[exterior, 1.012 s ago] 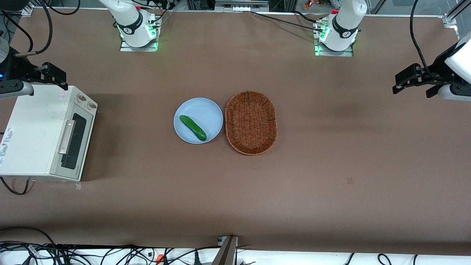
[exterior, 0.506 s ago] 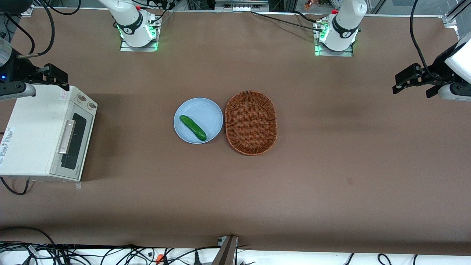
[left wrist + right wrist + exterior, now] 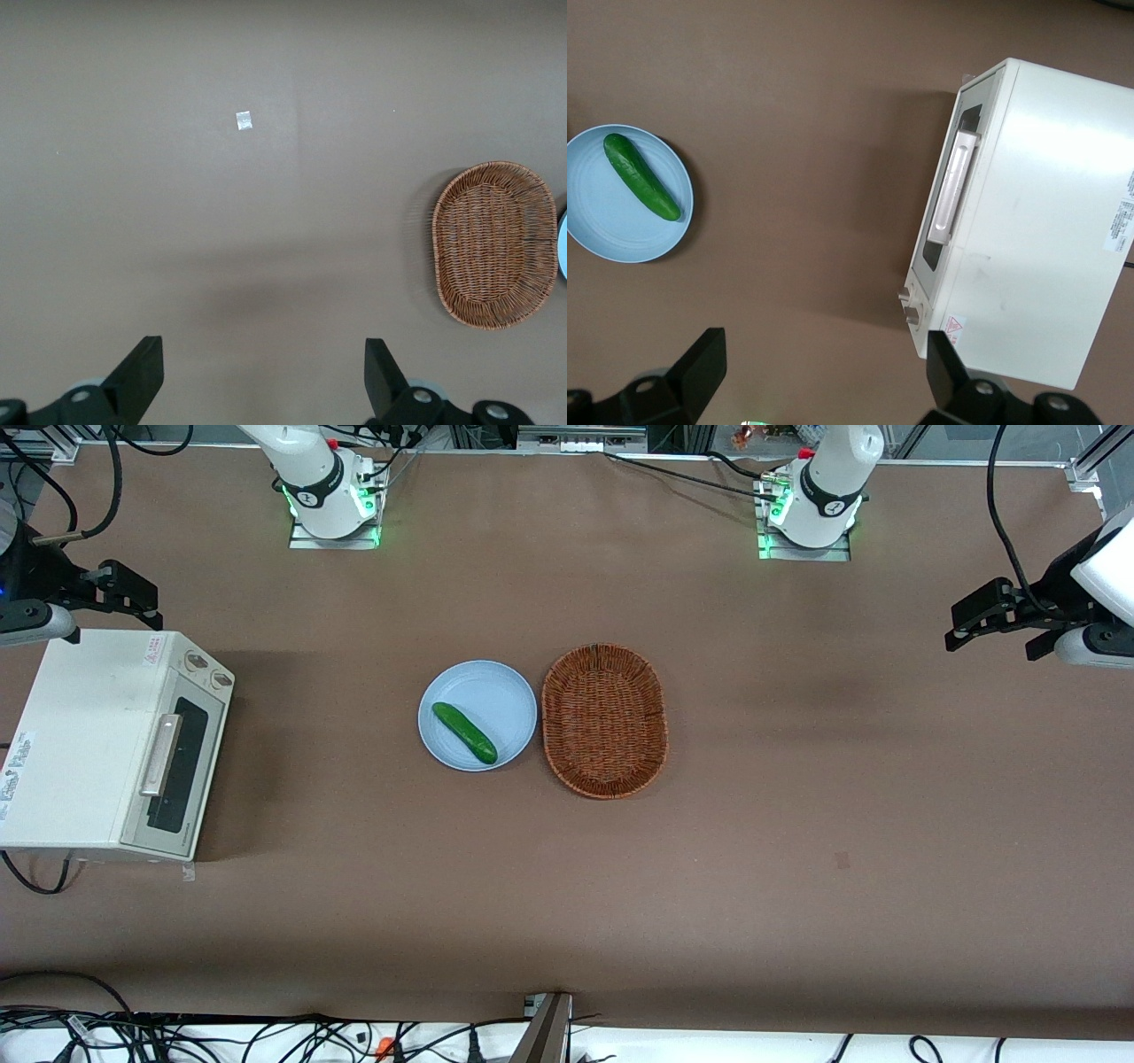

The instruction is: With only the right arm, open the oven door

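The gripper [image 3: 133,593] on the right arm [image 3: 27,593] hangs in the upper part of the front view, at the working arm's end of the table, just farther from the camera than the oven's [image 3: 89,735] knob end. The right wrist view shows its fingers [image 3: 700,367] spread wide, holding and touching nothing. The oven door [image 3: 182,771] is shut, facing the plate [image 3: 500,691] with the cucumber [image 3: 463,732]. A red-triangle sticker [image 3: 152,649] and a printed label [image 3: 11,775] sit on the oven's top, their writing unreadable.
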